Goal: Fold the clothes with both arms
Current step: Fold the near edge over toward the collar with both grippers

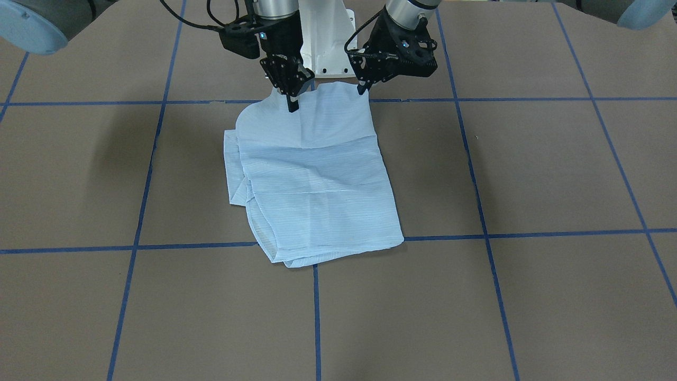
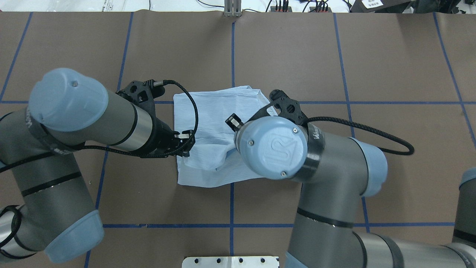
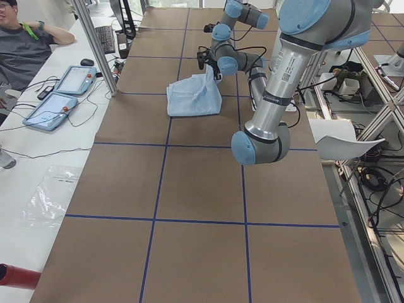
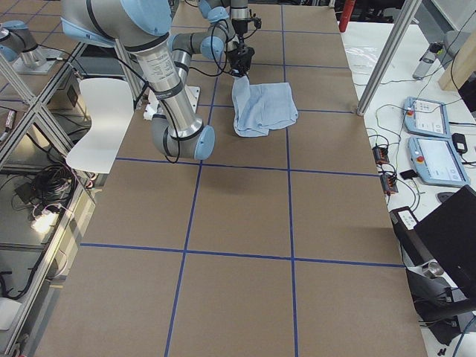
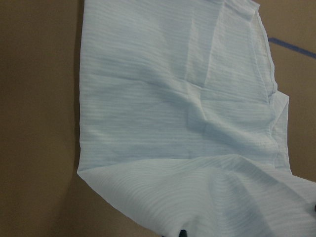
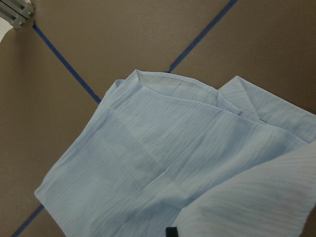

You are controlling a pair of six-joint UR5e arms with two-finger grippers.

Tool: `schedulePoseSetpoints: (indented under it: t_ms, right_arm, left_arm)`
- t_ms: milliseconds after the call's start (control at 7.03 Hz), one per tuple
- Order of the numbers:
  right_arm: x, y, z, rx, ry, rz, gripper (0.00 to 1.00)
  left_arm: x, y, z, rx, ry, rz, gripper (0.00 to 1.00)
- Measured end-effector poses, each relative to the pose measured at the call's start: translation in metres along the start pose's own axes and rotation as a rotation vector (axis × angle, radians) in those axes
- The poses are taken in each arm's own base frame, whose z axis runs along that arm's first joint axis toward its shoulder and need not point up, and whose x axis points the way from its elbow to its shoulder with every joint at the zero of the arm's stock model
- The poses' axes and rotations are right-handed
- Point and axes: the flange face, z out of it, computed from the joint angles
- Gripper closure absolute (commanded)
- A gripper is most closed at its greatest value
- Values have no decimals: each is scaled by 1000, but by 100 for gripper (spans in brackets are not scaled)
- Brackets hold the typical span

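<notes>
Exterior front-facing view puts you mid-fold. The left gripper [image 1: 362,89] and right gripper [image 1: 292,106] each pinch, fingers narrow, the shirt [image 1: 317,174] at its robot-side edge. That edge is held off the surface [image 1: 529,169], and the rest lies flat at centre. Left arm [image 2: 93,119] and right arm [image 2: 334,156] bend inward, fingers pointing down. Next you'd likely carry that edge forward, both sides level and taut.

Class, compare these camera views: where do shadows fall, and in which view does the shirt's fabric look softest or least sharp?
Front-facing view: a soft, broad shadow darkens the brown table to the view's left of the pale blue striped shirt, and there is no glare. Left wrist view: the cloth is slightly blurred, with faint stripes. Right wrist view: the stripes read more clearly towards the lower right. Overhead view: evenly lit.
</notes>
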Motion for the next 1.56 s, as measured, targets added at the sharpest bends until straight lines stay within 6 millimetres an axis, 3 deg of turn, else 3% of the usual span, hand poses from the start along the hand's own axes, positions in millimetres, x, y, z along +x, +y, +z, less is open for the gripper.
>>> schedulePoseSetpoints:
  t_ms: [285,711,996,1565]
  right_arm:
    - [-48,-27,59,61,-15,-50,100]
    - [-73,-38,147,96,3,-127,100]
    - [-86,-36,175,110,34,-158,100]
    - [-82,-37,196,111,78,-207,100]
  left_arm:
    - [-3,-45,22,76,-61,22,100]
    - [-13,-93,70,127,-117,44,100]
    - [-22,-120,94,157,-132,67,100]
    - [-28,-166,128,184,-152,71,100]
